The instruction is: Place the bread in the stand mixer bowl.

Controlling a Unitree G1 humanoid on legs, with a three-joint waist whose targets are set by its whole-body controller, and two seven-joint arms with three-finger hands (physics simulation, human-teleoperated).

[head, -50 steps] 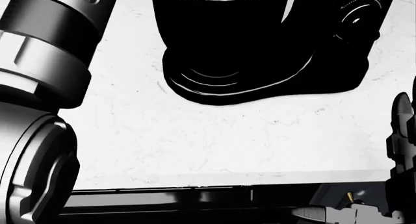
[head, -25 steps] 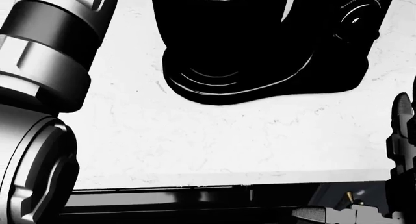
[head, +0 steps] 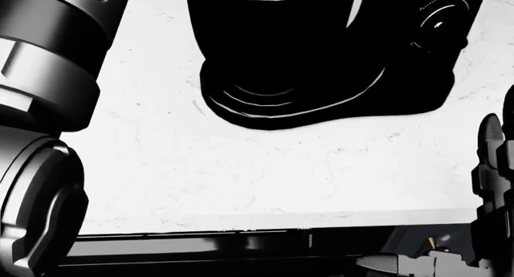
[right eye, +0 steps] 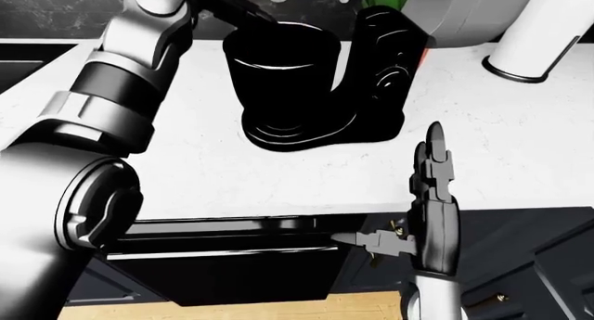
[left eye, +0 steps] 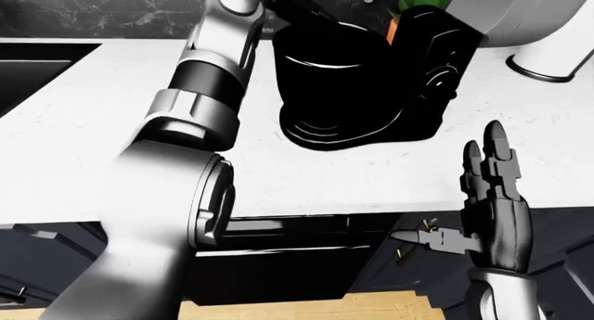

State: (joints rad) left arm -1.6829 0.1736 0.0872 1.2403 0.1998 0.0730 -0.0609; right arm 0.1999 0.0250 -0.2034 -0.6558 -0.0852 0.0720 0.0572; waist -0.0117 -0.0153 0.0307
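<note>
Right robot hand (left eye: 492,195) stands upright below the bench (left eye: 371,174) edge, fingers straight and close together, thumb out to the left, holding nothing. Left robot hand is hidden: the left arm (left eye: 200,111) reaches up from the lower left over the rim of the black stand mixer bowl (right eye: 278,73), and whether it grips anything cannot be told. The bowl sits on the black stand mixer (right eye: 381,69) on the white bench. The bread cannot be seen. A white cylinder base (right eye: 524,56) stands at upper right.
</note>
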